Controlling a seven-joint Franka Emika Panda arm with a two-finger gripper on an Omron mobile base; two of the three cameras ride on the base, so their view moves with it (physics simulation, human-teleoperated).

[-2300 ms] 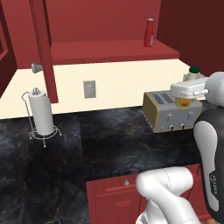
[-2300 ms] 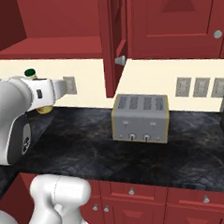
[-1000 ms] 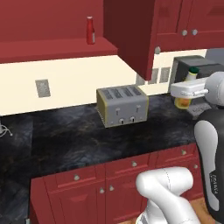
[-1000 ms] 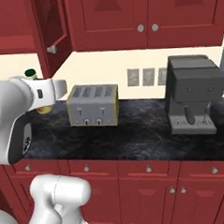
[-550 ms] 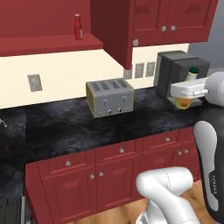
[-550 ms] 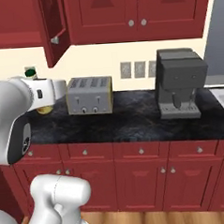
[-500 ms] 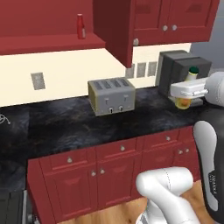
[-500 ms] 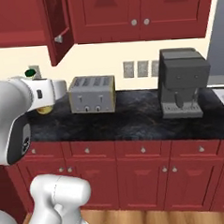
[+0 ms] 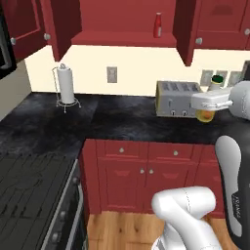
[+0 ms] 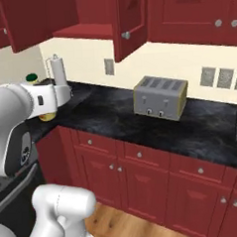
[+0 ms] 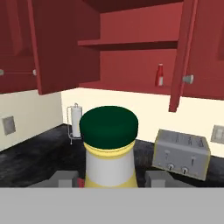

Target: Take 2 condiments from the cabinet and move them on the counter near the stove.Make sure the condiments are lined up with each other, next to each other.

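One condiment — yellow bottle (image 11: 109, 151), upright — sits clamped in the gripper (image 11: 111, 179); stove (image 9: 34, 195) lies lower left of frame, bare counter (image 9: 44, 129) just above it.

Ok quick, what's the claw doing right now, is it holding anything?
Claw: shut on the yellow bottle with the dark green cap, held upright in the air.

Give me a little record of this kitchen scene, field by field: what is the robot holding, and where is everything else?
held item: yellow bottle with dark green cap, in the gripper
second bottle: slim red bottle, upright on the cabinet shelf
cabinet doors: open
counter: toaster, paper towel holder
stove: lower left of left base view
task state: neither bottle on the counter yet
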